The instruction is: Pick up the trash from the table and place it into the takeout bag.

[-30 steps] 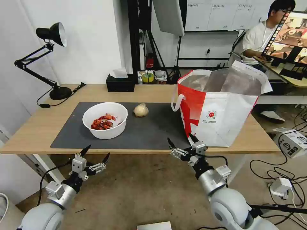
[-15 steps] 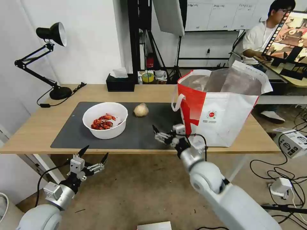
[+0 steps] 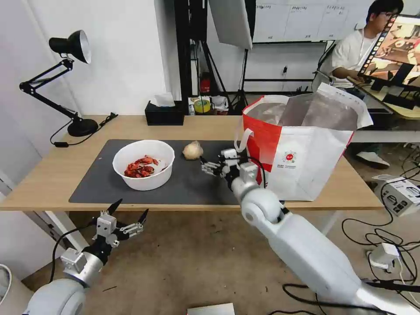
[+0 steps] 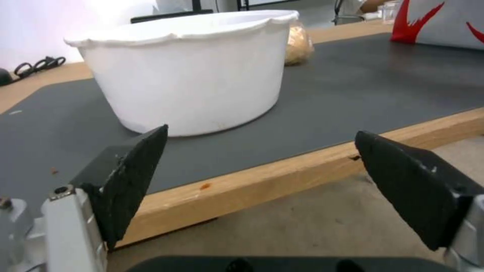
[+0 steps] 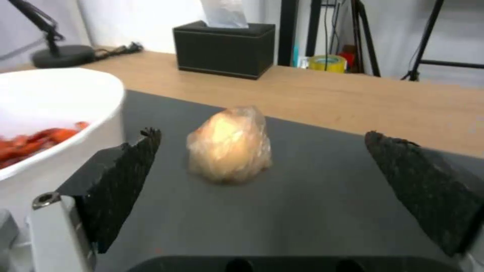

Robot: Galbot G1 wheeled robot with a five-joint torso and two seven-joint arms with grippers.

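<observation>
The right gripper hung low over the mat, its fingers spread with nothing between them. It pointed toward the ball, which lay just beyond the fingertips, near the mat's back edge. In the right wrist view the ball sat on the mat between the two dark fingers, apart from both (its clear wrap showed creases and a twisted peak). The right arm reached in from the table's front edge, passing just beside the bag.

The bowl stood on the left half of the mat, red shells heaped inside it. The ball lay close to the bowl's rim on the side nearer the bag, apart from it. In the left wrist view the bowl rose above the mat with the ball partly hidden behind it.

The bag stood upright at the right end of the table, its mouth open and the foil lining showing, one loop handle hanging over the mat's right edge.

The left gripper waited below the table's front edge, in front of the bowl, its fingers parted and holding nothing.

Along the table's back edge stood a tissue box, and a lamp stood at the back left corner, its cord trailing on the wood.
</observation>
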